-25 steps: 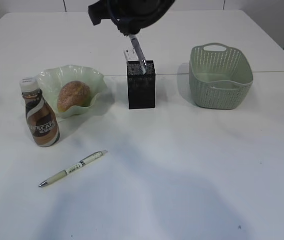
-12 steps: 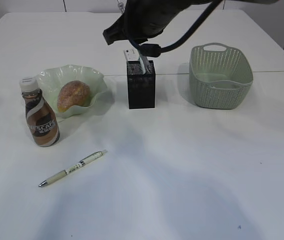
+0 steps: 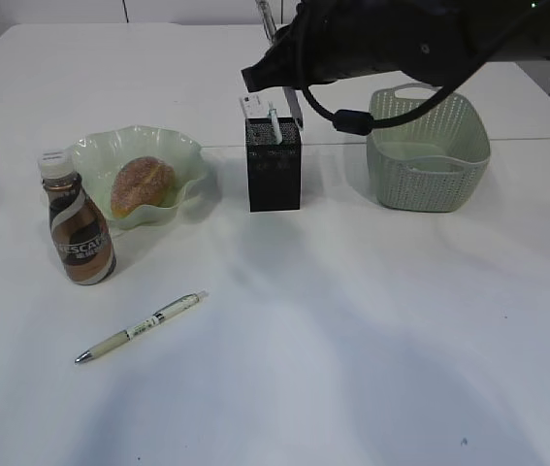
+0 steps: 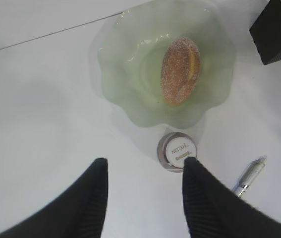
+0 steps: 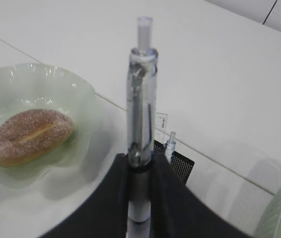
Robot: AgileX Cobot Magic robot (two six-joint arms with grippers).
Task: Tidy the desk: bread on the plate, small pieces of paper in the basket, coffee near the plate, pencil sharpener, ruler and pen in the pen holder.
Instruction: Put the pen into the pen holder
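Note:
My right gripper [image 5: 140, 166] is shut on a clear and silver pen [image 5: 141, 99], held upright over the black mesh pen holder [image 3: 275, 170]. The ruler [image 3: 250, 105] and another pen [image 3: 275, 126] stand in the holder. A third pen [image 3: 139, 328] lies on the desk [image 3: 352, 320] at the front left. The bread [image 3: 144, 184] lies in the ruffled green plate [image 3: 95, 150], and the coffee [image 3: 79, 233] stands beside it. My left gripper [image 4: 145, 166] hangs open above the desk, its right finger near the coffee's cap [image 4: 177, 150]. The pencil sharpener and the pieces of paper are out of view.
The green basket [image 3: 428, 150] stands to the right of the pen holder. My right arm [image 3: 381, 44] stretches across the back of the desk above the holder and the basket. A seam [image 3: 507, 139] runs across the tabletop behind the objects.
My right arm has swung to the right across the back of the desk with the pen still in its grip. The left gripper and the objects on the desk have not moved.

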